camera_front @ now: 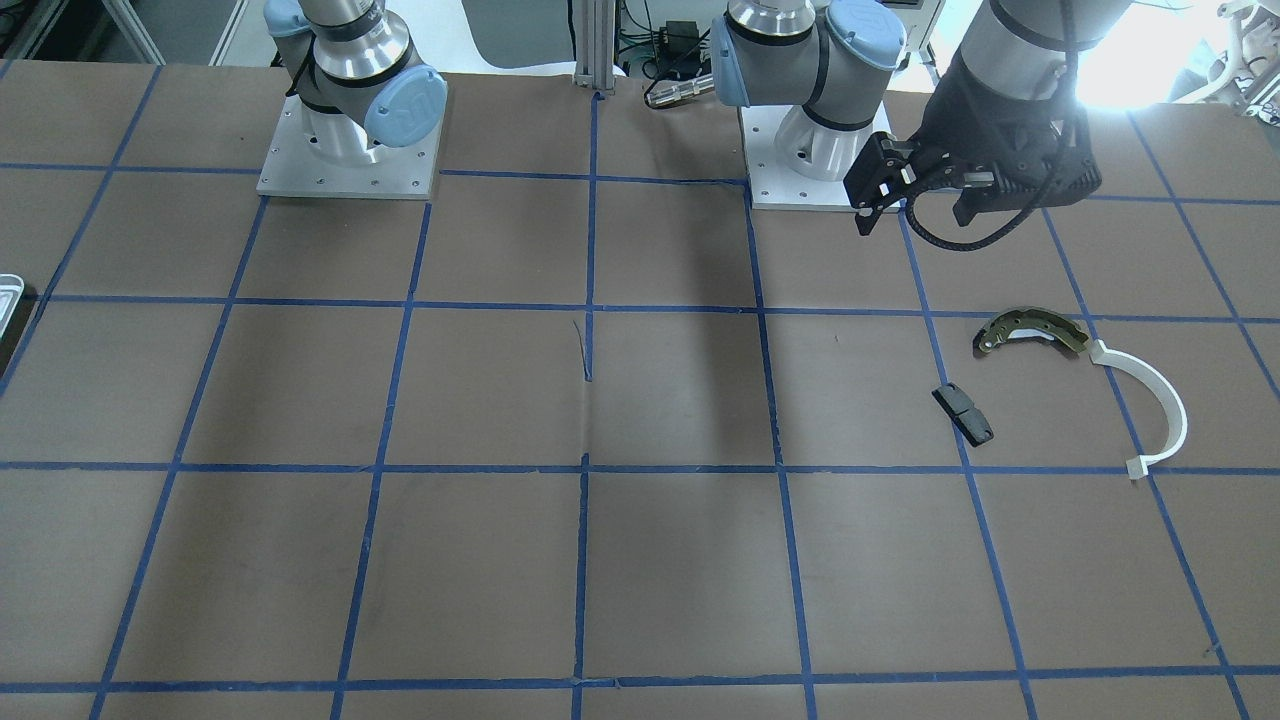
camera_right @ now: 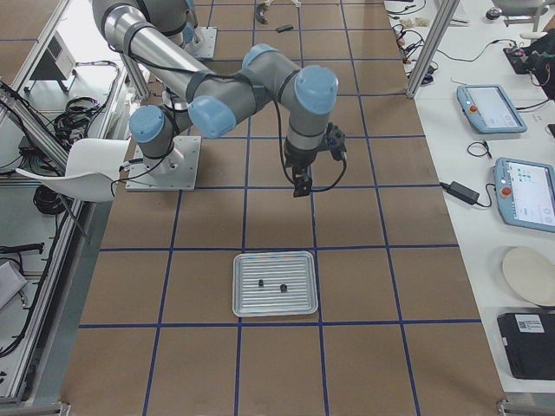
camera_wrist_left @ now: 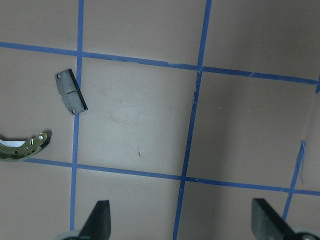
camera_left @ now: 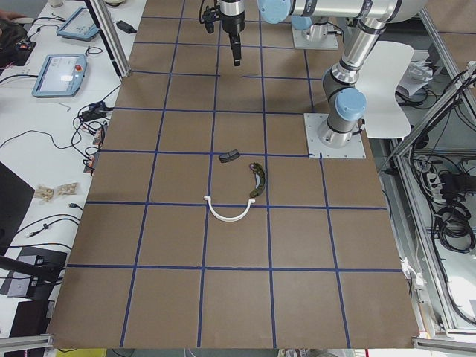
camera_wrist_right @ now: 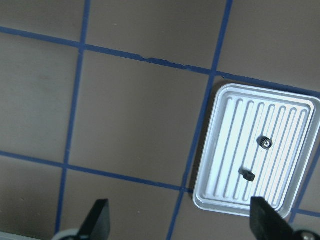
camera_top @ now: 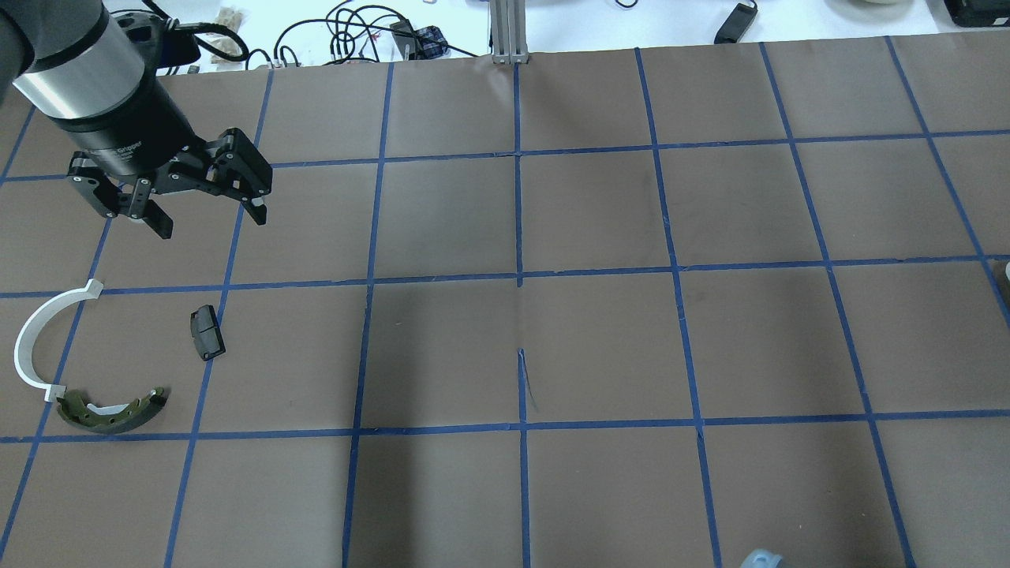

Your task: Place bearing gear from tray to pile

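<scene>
The silvery tray (camera_wrist_right: pixel 220 165) lies on the brown table and shows whole in the exterior right view (camera_right: pixel 274 305). The small bearing gear (camera_wrist_right: pixel 266 142) sits in it beside a small black part (camera_wrist_right: pixel 247 175). My right gripper (camera_wrist_right: pixel 180 222) is open and empty, hanging above the table beside the tray (camera_right: pixel 301 186). The pile is an olive brake shoe (camera_top: pixel 110 410), a white arc (camera_top: pixel 35 339) and a black block (camera_top: pixel 207 332). My left gripper (camera_top: pixel 211 225) is open and empty, raised just beyond the block.
Blue tape lines divide the table into squares. Both arm bases (camera_front: pixel 348 160) stand at the robot's edge. Cables and devices lie on the white bench beyond the far edge (camera_top: pixel 379 31). A sliver of the tray shows at one edge of the front view (camera_front: pixel 8 292).
</scene>
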`<action>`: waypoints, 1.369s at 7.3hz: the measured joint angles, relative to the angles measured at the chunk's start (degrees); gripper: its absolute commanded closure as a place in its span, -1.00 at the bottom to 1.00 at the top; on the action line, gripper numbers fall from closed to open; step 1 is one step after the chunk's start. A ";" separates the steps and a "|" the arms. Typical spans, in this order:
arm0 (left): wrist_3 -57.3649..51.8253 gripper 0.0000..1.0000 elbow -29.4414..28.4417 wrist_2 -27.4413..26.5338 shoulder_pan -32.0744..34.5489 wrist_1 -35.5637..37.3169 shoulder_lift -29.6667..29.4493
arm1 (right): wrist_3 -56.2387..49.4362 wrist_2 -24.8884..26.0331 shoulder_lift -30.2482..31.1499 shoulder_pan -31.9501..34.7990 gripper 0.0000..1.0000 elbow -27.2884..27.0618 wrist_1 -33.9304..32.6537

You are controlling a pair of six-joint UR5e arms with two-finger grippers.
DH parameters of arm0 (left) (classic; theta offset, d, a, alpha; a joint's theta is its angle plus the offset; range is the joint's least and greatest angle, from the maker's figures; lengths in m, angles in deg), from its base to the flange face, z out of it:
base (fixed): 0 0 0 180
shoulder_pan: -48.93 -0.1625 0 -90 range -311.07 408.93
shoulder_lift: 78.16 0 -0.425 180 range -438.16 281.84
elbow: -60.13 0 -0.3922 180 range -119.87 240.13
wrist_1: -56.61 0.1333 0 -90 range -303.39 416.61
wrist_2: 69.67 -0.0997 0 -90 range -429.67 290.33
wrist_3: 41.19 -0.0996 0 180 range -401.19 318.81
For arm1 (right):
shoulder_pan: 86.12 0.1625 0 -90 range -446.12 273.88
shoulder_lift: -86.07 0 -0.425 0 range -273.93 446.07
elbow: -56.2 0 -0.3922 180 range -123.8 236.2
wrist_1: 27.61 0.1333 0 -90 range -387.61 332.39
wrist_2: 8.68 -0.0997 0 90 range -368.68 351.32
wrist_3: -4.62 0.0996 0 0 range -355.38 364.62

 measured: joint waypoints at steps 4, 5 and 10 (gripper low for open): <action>0.01 -1.00 0.29 0.02 0.00 0.09 0.28 | -14.50 -0.11 -9.51 -10.59 -0.93 -12.90 -26.36; 0.01 -1.00 0.46 0.08 0.02 0.08 0.43 | -16.49 -0.27 -11.92 -12.13 -0.89 -14.75 -30.94; 0.01 -1.00 0.75 0.10 0.01 0.01 0.87 | -18.70 -0.32 -16.02 -14.00 -0.64 -17.18 -36.69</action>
